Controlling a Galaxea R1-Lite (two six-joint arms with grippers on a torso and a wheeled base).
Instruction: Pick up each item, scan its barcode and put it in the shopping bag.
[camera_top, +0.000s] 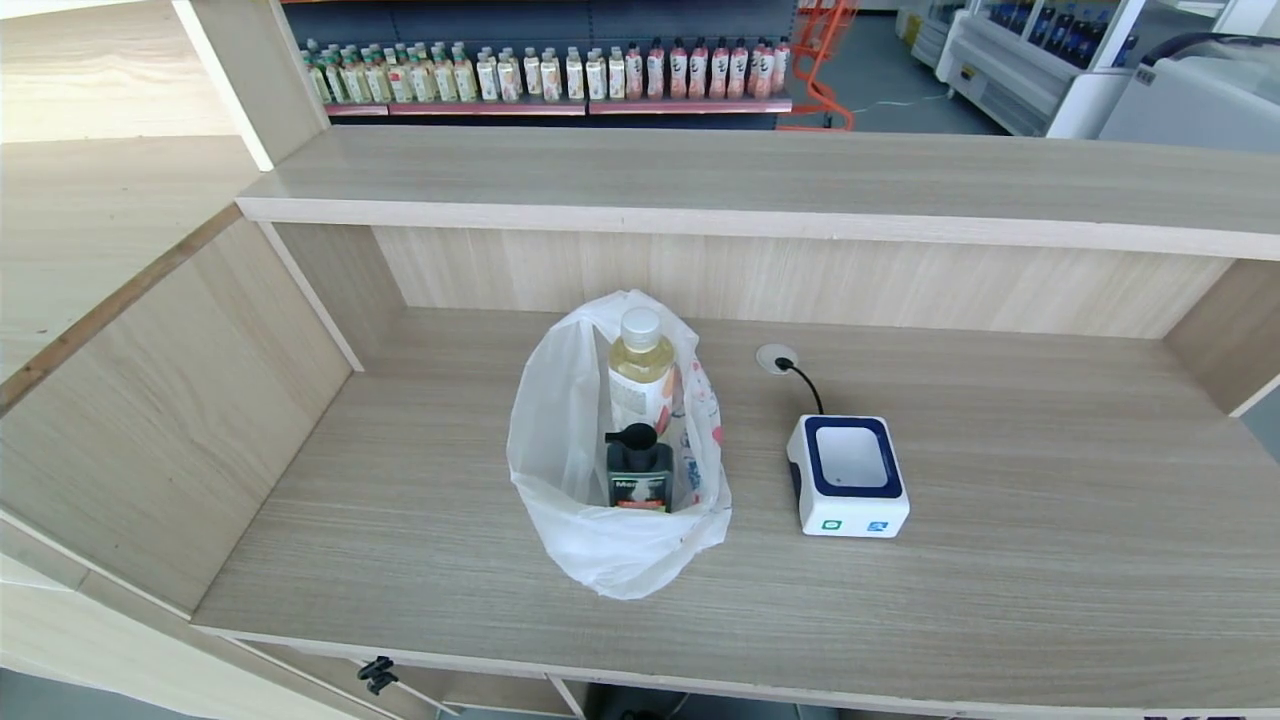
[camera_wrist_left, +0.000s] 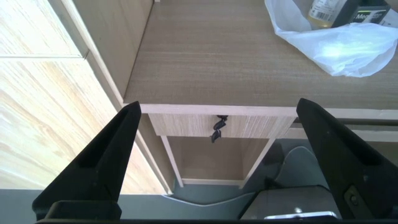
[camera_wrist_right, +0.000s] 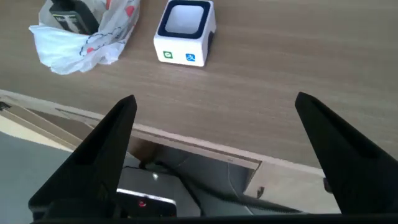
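A white plastic shopping bag (camera_top: 560, 440) stands open in the middle of the wooden counter (camera_top: 1000, 560). Inside it, a yellow drink bottle (camera_top: 640, 370) with a white cap stands upright behind a dark pump bottle (camera_top: 638, 478). To the bag's right sits the white and blue barcode scanner (camera_top: 850, 475). My left gripper (camera_wrist_left: 219, 107) is open and holds nothing, low before the counter's front edge, with the bag (camera_wrist_left: 336, 46) farther off. Open and bare as well, my right gripper (camera_wrist_right: 216, 101) hovers near the front edge, short of the scanner (camera_wrist_right: 185, 25) and the bag (camera_wrist_right: 68, 43).
The counter is boxed in by a raised back wall (camera_top: 760, 270) and a slanted side panel (camera_top: 150, 400) on the left. A cable runs from the scanner to a grommet (camera_top: 777, 357). A black drawer handle (camera_wrist_left: 217, 127) hangs under the front edge.
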